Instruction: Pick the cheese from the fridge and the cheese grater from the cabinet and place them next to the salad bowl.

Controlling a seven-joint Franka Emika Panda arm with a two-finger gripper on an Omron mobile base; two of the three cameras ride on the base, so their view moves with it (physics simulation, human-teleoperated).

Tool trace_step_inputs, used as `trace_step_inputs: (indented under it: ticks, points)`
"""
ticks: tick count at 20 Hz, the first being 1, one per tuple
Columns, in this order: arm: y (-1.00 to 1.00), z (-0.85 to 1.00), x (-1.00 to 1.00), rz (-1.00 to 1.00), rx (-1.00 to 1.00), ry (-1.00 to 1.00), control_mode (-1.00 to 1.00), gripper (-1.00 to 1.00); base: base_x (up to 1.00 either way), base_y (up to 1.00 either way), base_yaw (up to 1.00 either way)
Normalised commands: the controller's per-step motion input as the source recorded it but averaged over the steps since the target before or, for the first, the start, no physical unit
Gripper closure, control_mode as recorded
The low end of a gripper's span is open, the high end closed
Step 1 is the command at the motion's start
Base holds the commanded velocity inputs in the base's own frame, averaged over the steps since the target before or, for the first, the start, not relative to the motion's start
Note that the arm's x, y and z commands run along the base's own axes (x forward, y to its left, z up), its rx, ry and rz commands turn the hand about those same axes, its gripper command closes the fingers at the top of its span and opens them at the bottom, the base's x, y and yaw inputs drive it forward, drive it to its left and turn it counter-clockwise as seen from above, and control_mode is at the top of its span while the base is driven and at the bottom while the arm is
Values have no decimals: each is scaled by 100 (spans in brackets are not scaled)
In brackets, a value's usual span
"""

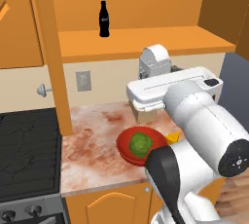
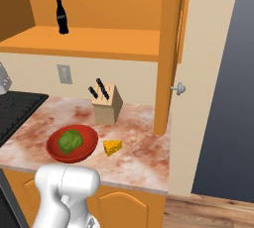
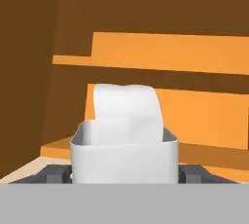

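The cheese (image 2: 112,147) lies on the desk (image 2: 139,160) just beside the salad bowl (image 2: 85,148), toward the desk's right edge. The pincer (image 3: 124,174) is closed on a white object, holding it.

Even, shadowless, slightly soft render.

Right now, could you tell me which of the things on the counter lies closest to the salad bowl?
The cheese, a small yellow wedge just beside the salad bowl; the knife block stands farther back.
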Motion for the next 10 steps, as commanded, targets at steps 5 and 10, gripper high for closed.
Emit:
trace_step_inputs:
  ticks: [5,10]
  points:
    - [-26,-24,-82,-28,13,3,-100,100,0,0,0]
    - [-23,-39,-64,-22,10,1,-100,100,0,0,0]
